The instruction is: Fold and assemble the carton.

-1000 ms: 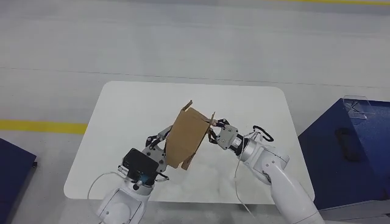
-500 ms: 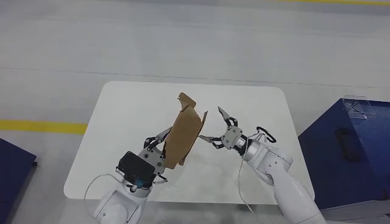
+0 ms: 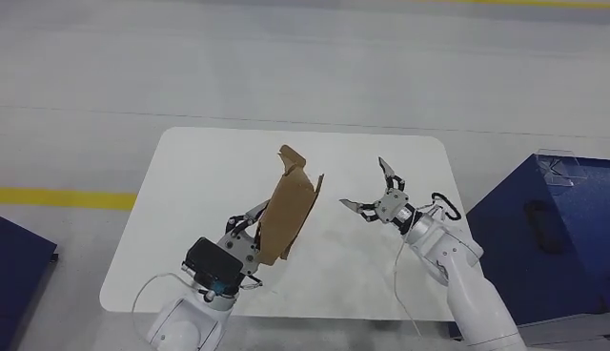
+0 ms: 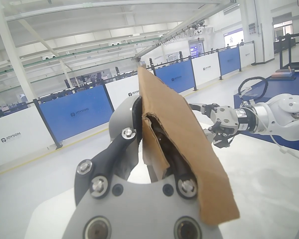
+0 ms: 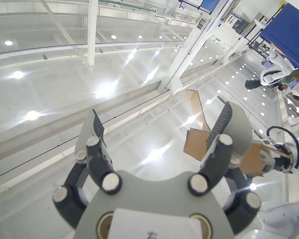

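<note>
1. Judging by its shape, you are early in the task: the carton (image 3: 286, 213) is a nearly flat cardboard sleeve, with one flap (image 3: 293, 157) curling loose at its upper end.
2. What looks left for you is opening it square, folding the flaps and closing the ends.
3. Your left claw (image 4: 149, 135) is pinching a panel at the carton's lower end and holding it tilted above the white surface (image 3: 191, 189).
4. Your right claw (image 3: 362, 181) hangs beside the carton, apart from it, fingers spread wide, gripping nothing and pointing roughly toward it.
</note>
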### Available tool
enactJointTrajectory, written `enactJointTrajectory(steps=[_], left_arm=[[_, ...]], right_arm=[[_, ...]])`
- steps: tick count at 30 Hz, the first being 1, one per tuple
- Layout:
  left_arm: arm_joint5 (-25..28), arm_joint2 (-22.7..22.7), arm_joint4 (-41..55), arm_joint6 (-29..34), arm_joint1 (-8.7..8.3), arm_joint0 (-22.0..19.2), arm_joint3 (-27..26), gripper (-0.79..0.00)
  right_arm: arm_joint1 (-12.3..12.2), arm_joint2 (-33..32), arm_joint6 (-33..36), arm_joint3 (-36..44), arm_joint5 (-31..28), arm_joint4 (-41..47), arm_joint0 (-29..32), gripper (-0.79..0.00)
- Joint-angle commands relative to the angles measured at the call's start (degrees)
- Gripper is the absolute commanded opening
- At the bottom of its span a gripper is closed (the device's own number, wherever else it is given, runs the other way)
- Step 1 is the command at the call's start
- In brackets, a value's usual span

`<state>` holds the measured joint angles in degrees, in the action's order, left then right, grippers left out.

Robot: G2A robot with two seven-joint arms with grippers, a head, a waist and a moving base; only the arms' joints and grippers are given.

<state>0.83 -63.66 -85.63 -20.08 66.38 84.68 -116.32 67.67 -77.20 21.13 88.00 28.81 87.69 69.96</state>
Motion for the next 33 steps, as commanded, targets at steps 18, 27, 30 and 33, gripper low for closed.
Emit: enactJointTrajectory(steps=[18,27,30,33], left_arm=[[-16.21,-9.92,95.79,55.90,1.62,-11.43,8.70,-0.785],[-28.17,-4.49,108.46,71.44,2.13,-18.17,20.37,-0.785],[-29.71,-3.08,109.20,73.77,2.24,-20.03,22.49,-0.785],[-29.71,-3.08,109.20,73.77,2.24,-20.03,22.49,-0.785]], right_arm=[[-1.13,-6.77,19.90,10.99,-12.49,-14.14,5.48,0.000],[-0.75,-5.30,19.75,13.14,-23.03,-22.10,7.44,0.000],[-0.55,-4.72,17.04,12.80,-20.47,-19.06,7.49,0.000],[-0.55,-4.72,17.04,12.80,-20.47,-19.06,7.49,0.000]])
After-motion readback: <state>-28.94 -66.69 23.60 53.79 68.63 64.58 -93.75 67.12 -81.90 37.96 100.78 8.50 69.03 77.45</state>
